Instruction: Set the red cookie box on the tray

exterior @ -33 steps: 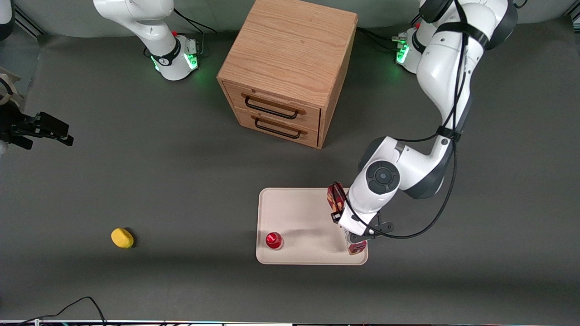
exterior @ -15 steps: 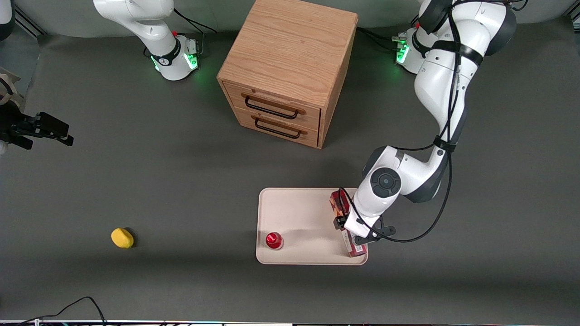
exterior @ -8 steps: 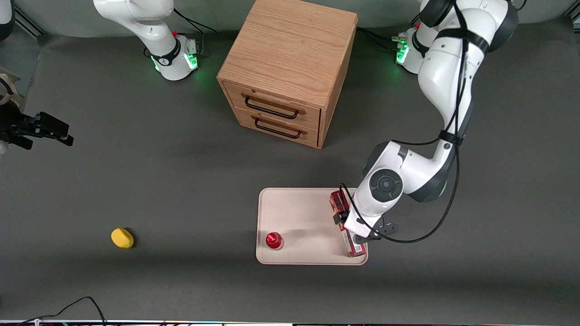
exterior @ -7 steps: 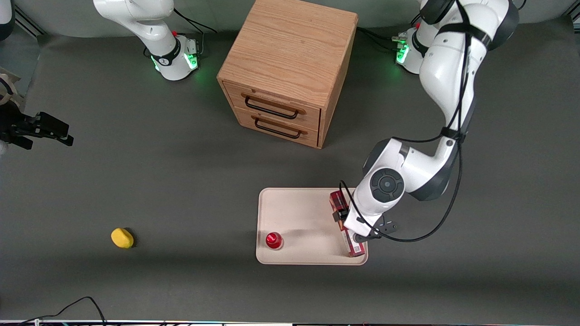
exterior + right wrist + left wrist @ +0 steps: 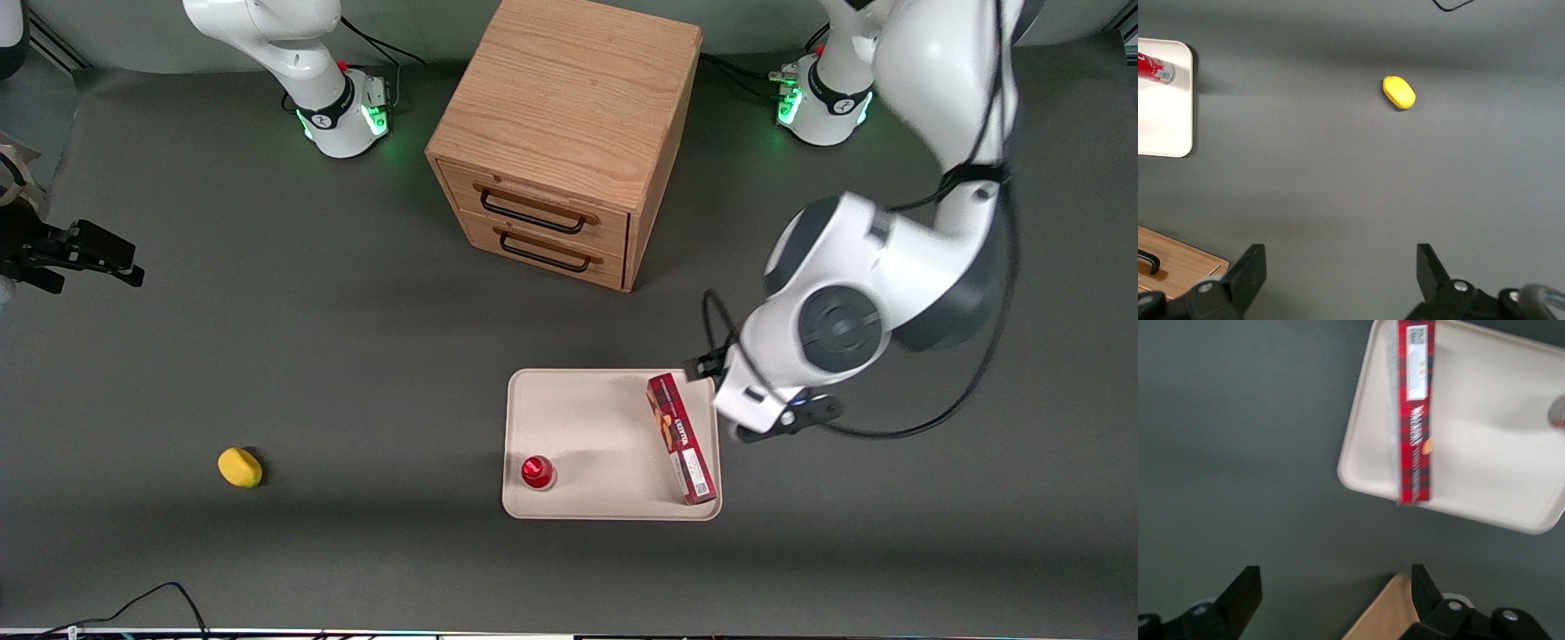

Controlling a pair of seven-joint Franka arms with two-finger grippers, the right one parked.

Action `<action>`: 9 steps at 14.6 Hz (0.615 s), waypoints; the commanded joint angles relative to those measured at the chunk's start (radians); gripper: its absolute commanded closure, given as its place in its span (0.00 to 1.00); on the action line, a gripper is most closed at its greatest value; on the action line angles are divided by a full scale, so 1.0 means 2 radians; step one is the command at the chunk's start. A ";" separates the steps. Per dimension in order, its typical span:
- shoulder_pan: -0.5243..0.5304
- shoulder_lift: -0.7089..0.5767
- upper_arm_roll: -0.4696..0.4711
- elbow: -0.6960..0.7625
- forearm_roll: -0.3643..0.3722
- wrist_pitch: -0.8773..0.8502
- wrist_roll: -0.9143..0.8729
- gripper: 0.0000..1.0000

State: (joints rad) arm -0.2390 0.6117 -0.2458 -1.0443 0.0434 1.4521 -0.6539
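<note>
1. I saw the box (image 5: pixel 681 438) lying flat on the tray (image 5: pixel 587 418), along the edge toward the working arm's end of the table, its white-label end nearer the front camera.
2. The wrist view showed the same: the box (image 5: pixel 1414 413) ran lengthwise just inside one short rim of the tray (image 5: pixel 1485 420), with nothing gripping it.
3. My gripper (image 5: pixel 1331 603) hung high above the table, clear of the box; its two fingers (image 5: pixel 1245 593) stood wide apart and held nothing.
4. From the front, the gripper (image 5: pixel 716 378) was mostly hidden under the arm's wrist, above the tray corner toward the cabinet (image 5: pixel 569 133) and the working arm's end.
5. A small red-capped bottle (image 5: pixel 537 472) stood on the tray near the rim nearest the front camera, well apart from the box.
6. The cabinet sat farther from the front camera than the tray, both drawers shut.
7. A yellow lump (image 5: pixel 240 468) lay on the table toward the parked arm's end; I saw it (image 5: pixel 1399 92) in the right wrist view too.
</note>
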 commanded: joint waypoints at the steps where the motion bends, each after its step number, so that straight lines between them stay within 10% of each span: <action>1: 0.013 -0.081 0.041 -0.064 -0.009 -0.029 0.096 0.00; 9: 0.012 -0.299 0.181 -0.266 -0.005 -0.024 0.334 0.00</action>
State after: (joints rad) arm -0.2020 0.1399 0.0685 -1.4516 0.0292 1.3795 -0.0934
